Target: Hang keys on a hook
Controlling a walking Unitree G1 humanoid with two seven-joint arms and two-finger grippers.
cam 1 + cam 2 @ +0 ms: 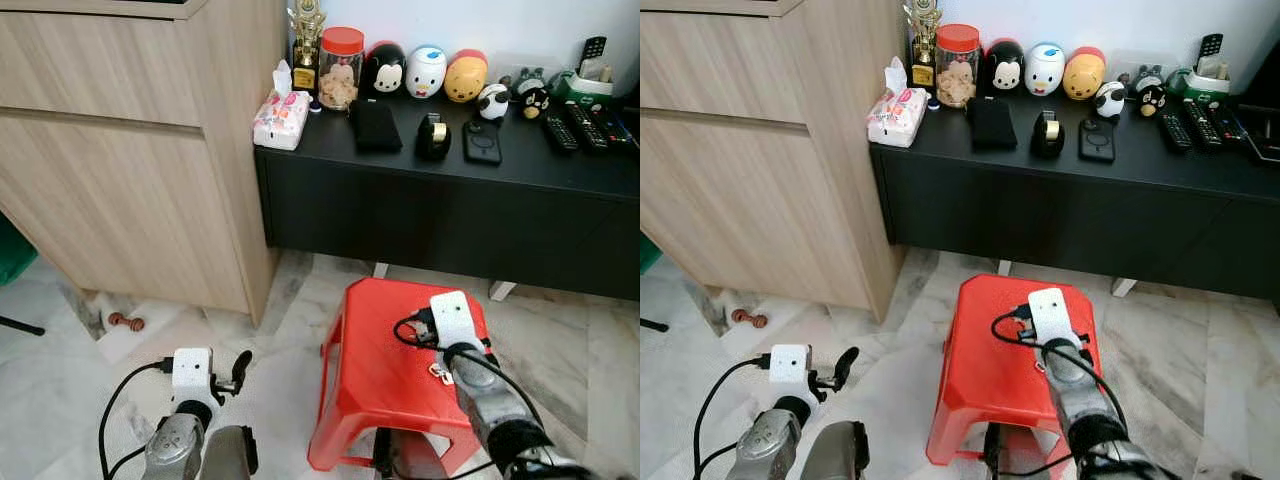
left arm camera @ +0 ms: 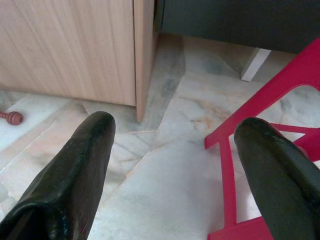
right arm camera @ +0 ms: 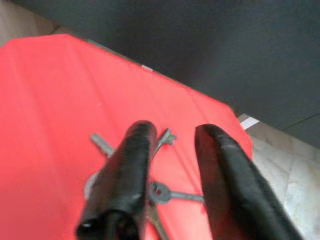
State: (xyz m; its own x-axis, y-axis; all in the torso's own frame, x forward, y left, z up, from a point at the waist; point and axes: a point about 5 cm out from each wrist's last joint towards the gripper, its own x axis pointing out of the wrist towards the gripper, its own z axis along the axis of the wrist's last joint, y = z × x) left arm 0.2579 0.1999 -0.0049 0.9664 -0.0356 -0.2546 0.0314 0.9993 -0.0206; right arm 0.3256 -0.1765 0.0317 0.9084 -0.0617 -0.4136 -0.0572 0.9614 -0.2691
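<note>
Two black fingers of my right gripper (image 3: pixel 170 175) stand a little apart above the keys (image 3: pixel 155 187), holding nothing. In the right wrist view one finger (image 3: pixel 125 170) covers part of the bunch and the other sits beside it; I cannot tell whether either tip touches the metal. The keys lie fanned out flat on the red stool (image 1: pixel 370 370), well back from the edge facing the black cabinet (image 1: pixel 450 210). From the head camera my right arm reaches down over the stool top, with a glint of the keys (image 1: pixel 438 373) beside the wrist.

I judge the task barely begun: the keys are not yet gripped or lifted, and I can see no hook anywhere, so finding one also remains.

My left gripper (image 2: pixel 175 165) idles low over the marble floor (image 2: pixel 165 190), fingers wide apart and empty, beside the wooden cupboard (image 1: pixel 130 150).
</note>
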